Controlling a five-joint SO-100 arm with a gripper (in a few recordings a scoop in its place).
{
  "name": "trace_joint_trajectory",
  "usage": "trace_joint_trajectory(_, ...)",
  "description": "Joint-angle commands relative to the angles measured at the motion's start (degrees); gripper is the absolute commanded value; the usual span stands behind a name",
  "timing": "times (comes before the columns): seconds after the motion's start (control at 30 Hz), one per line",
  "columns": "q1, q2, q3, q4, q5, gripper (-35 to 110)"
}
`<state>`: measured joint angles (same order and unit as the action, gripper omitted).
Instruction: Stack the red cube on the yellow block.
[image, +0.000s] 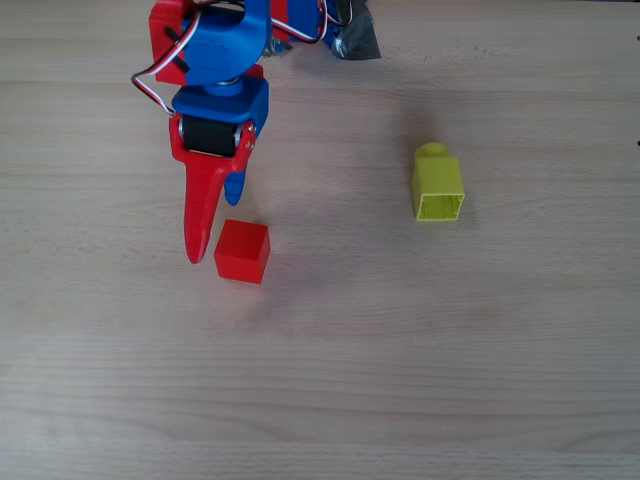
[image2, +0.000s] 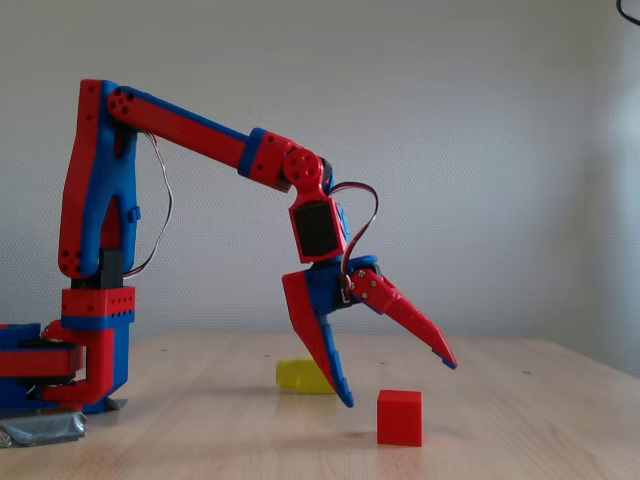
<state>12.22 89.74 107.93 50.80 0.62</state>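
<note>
Resting on the pale wood-grain desk (image: 520, 380), 1 smooth matte red cube (image: 242, 251), 1 hollow yellow block (image: 437, 185) with 1 round stud, gripper (image2: 398, 380) jaws spread wide, empty.

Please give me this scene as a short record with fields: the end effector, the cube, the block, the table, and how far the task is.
end effector: open, above the table, fingers spread wide in the fixed view
cube: red, on the table, beside the long red finger in the overhead view, not gripped
block: yellow, lying on its side, apart from the cube, nothing on it
table: light wood
task: cube not yet picked up
</note>
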Motion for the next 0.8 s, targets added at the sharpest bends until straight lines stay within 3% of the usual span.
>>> trace_joint_trajectory(0.0,-0.88,6.86,-1.32,0.62,-0.26,42)
trace_joint_trajectory(0.77,-2.64,-3.25,-6.77,-0.62,0.00,42)
